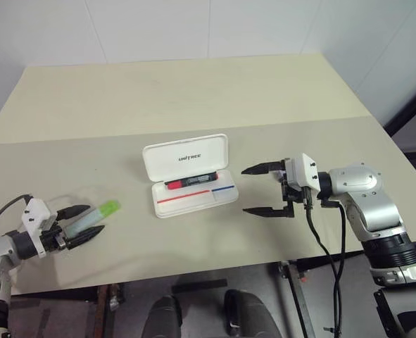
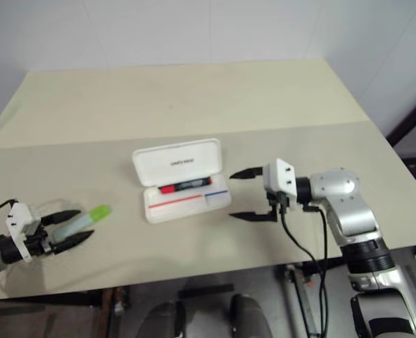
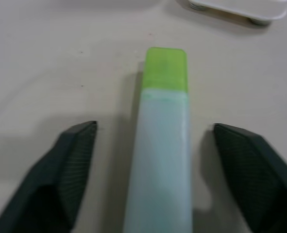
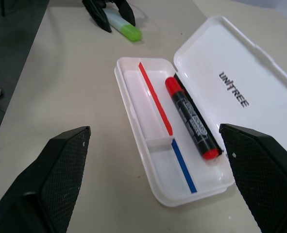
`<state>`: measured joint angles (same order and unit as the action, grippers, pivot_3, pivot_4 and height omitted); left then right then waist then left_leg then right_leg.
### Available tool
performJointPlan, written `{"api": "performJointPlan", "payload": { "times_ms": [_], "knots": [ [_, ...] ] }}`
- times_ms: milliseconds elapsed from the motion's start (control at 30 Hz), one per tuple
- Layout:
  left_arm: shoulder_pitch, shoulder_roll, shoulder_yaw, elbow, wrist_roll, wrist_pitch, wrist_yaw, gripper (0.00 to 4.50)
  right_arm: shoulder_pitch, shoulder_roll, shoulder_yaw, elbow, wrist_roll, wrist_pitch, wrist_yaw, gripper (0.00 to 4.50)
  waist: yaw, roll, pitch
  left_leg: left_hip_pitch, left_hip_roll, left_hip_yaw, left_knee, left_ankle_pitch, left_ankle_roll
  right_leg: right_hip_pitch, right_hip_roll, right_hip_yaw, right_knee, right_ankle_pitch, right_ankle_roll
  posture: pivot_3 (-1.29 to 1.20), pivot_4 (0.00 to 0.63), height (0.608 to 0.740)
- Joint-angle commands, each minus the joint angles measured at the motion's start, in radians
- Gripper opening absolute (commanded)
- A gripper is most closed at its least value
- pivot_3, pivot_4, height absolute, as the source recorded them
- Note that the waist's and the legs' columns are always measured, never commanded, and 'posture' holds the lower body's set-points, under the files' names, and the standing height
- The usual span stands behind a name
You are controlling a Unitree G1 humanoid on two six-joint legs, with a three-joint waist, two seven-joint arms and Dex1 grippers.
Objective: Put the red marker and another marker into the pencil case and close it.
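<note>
The pencil case (image 1: 188, 177) lies open about midway along the tabletop (image 1: 193, 91), a little nearer the front edge than the back, its lid standing up at a slant toward the far edge. The red marker (image 1: 191, 182) lies inside the tray, along the hinge side, right beside the lid. A red stripe and a blue stripe run along the tray floor in front of it.

Over by the front left corner of the tabletop, the light green marker (image 1: 98, 215) lies flat, its bright green cap pointing toward the case. The left gripper (image 1: 81, 223) is low over it, its fingers (image 3: 68, 170) spread on either side of the marker's pale body with a gap on each side, so they have not got hold of it.

The right gripper (image 1: 264, 190) hangs just to the right of the case, pointing at it, fingers (image 4: 51, 179) spread wide apart and gripping nothing.
</note>
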<state>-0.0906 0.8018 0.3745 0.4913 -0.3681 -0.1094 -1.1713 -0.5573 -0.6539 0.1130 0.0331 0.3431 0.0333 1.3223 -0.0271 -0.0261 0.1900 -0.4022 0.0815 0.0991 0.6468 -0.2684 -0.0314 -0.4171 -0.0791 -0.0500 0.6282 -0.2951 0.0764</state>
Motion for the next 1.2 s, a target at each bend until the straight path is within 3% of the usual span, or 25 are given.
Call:
{"api": "performJointPlan", "payload": {
  "times_ms": [33, 167, 200, 533, 767, 967, 1067, 1200],
  "knots": [
    [0.013, -0.012, -0.027, 0.026, 0.003, 0.008, -0.025, 2.63, 0.01, -0.017, -0.032, -0.045, 0.012, 0.007, -0.016, 4.5, 0.0, 0.0, 0.0, 0.0, 0.0, 0.0, 0.0, 0.0, 0.0, 0.0, 0.0, 0.0, 0.0, 0.0, 0.0, 0.0, 0.15, 0.74],
    [0.024, -0.02, -0.032, 0.013, 0.004, 0.001, -0.024, 1.24, 0.016, -0.017, -0.03, -0.064, 0.01, 0.016, -0.028, 4.5, 0.0, 0.0, 0.0, 0.0, 0.0, 0.002, 0.0, -0.001, 0.001, 0.0, -0.001, 0.0, -0.001, 0.0, 0.0, 0.0, 0.15, 0.74],
    [0.028, -0.023, -0.033, 0.006, 0.005, -0.003, -0.022, 1.12, 0.018, -0.016, -0.029, -0.067, 0.01, 0.017, -0.03, 4.5, 0.0, 0.0, 0.0, 0.0, 0.0, 0.002, 0.0, -0.001, 0.001, 0.0, -0.001, -0.001, -0.001, 0.0, 0.0, 0.0, 0.15, 0.74],
    [0.09, -0.057, -0.009, -0.244, -0.049, 0.03, 0.031, 1.13, 0.025, -0.007, -0.017, -0.063, 0.003, 0.015, -0.042, 4.5, 0.001, 0.0, 0.0, 0.0, 0.0, 0.003, 0.0, -0.001, 0.002, 0.0, -0.001, -0.001, -0.001, 0.0, 0.001, 0.0, 0.15, 0.74],
    [0.096, -0.013, -0.001, -0.534, -0.111, 0.158, 0.066, 1.13, 0.034, 0.002, -0.014, -0.053, 0.004, 0.013, -0.048, 4.5, -0.001, -0.001, -0.001, 0.0, 0.0, 0.002, 0.0, -0.001, 0.002, 0.0, -0.001, -0.001, 0.0, 0.0, 0.001, 0.0, 0.15, 0.74],
    [0.007, -0.028, -0.086, -0.626, -0.097, 0.225, 0.101, 1.13, 0.045, 0.005, -0.017, -0.08, 0.009, 0.032, -0.075, 4.5, 0.0, -0.001, -0.001, 0.0, 0.0, 0.003, 0.0, -0.001, 0.002, 0.0, 0.001, -0.001, 0.0, 0.0, 0.001, 0.0, 0.15, 0.74],
    [-0.108, -0.091, -0.236, -0.642, -0.043, 0.25, 0.13, 1.13, 0.063, 0.002, -0.022, -0.131, 0.011, 0.063, -0.109, 4.5, 0.01, -0.001, -0.001, 0.0, 0.0, 0.003, 0.001, -0.001, 0.002, 0.0, 0.001, -0.001, 0.0, 0.001, 0.001, 0.0, 0.15, 0.74],
    [-0.199, -0.161, -0.328, -0.588, 0.011, 0.236, 0.163, 1.13, 0.083, 0.001, -0.027, -0.173, 0.007, 0.092, -0.144, 4.5, 0.02, -0.001, -0.001, -0.001, -0.001, 0.004, 0.003, -0.001, 0.002, 0.0, 0.002, 0.0, -0.001, 0.002, 0.003, 0.0, 0.15, 0.74]
  ]
}}
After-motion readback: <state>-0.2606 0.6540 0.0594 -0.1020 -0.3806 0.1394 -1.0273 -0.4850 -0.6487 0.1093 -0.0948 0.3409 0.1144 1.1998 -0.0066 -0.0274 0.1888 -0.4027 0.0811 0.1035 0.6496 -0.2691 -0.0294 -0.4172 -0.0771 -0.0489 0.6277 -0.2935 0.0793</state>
